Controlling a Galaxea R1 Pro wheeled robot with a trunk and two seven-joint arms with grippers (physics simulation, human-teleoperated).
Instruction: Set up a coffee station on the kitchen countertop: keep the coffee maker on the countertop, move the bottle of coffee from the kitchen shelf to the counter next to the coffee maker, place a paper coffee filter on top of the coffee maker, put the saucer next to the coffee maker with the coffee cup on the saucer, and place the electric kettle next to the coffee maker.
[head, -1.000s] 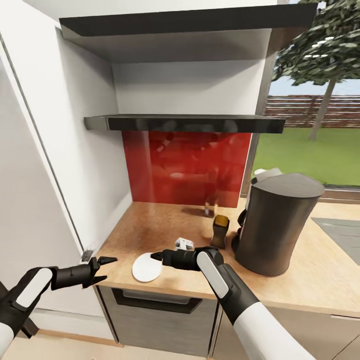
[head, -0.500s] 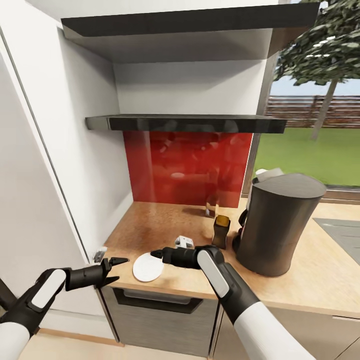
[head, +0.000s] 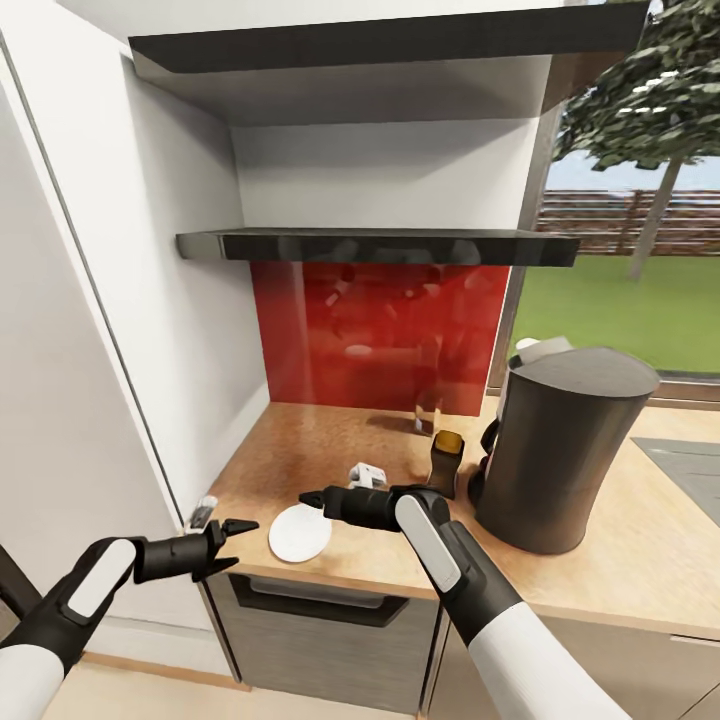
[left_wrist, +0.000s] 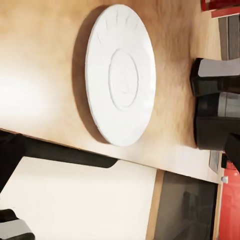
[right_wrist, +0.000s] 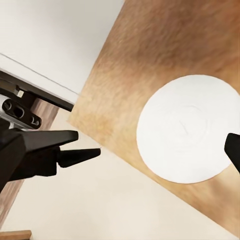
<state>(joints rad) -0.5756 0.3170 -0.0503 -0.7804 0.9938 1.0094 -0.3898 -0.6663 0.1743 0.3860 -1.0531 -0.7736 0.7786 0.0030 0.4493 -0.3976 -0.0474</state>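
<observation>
The white saucer (head: 299, 533) (left_wrist: 120, 75) (right_wrist: 186, 129) lies flat on the countertop (head: 330, 440) near its front edge. My right gripper (head: 312, 497) hovers open just above the saucer's far rim. Behind that gripper's wrist sits the small white coffee cup (head: 367, 473), partly hidden. My left gripper (head: 238, 543) is open in front of the counter edge, left of the saucer, and holds nothing. The tall dark grey coffee maker (head: 560, 450) stands on the right, with the bottle of coffee (head: 446, 462) beside it. The kitchen shelf (head: 380, 245) is bare. The electric kettle is out of view.
A white wall panel (head: 120, 300) closes off the counter's left end. A red backsplash (head: 380, 335) runs behind it, and a thicker dark board (head: 380, 45) hangs above. Something white (head: 540, 348) peeks out behind the coffee maker's top. Grey cabinet fronts (head: 320, 640) sit below.
My left gripper has moved right, closer to the counter's front edge and the saucer. My right gripper has risen slightly over the saucer. The view has shifted a little.
</observation>
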